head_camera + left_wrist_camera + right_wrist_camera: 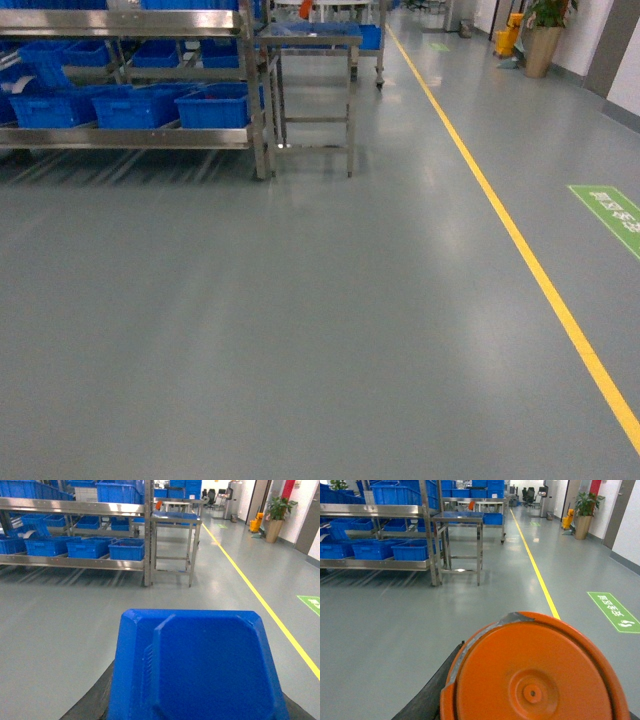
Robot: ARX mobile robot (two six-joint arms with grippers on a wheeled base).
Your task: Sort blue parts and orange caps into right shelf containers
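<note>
A blue part (pixel 200 670) with bevelled corners fills the bottom of the left wrist view, held by my left gripper; only a dark finger (pixel 95 700) shows beside it. The right wrist view is filled low down by a round orange cap (pixel 535 675), held by my right gripper, with one dark finger (pixel 427 695) at its left. Neither gripper appears in the head view. Open-top blue shelf containers (pixel 215 105) stand in a row on a steel rack's low shelf far ahead on the left. The same containers (pixel 127 549) show in the left wrist view and the containers (pixel 412 550) in the right wrist view.
A steel table (pixel 310 40) stands against the rack's right end. A yellow floor line (pixel 530 260) runs along the right, with a green floor sign (pixel 610 215) beyond it. A potted plant (pixel 545 35) and a yellow mop bucket (pixel 508 35) stand far back. Grey floor lies between me and the rack.
</note>
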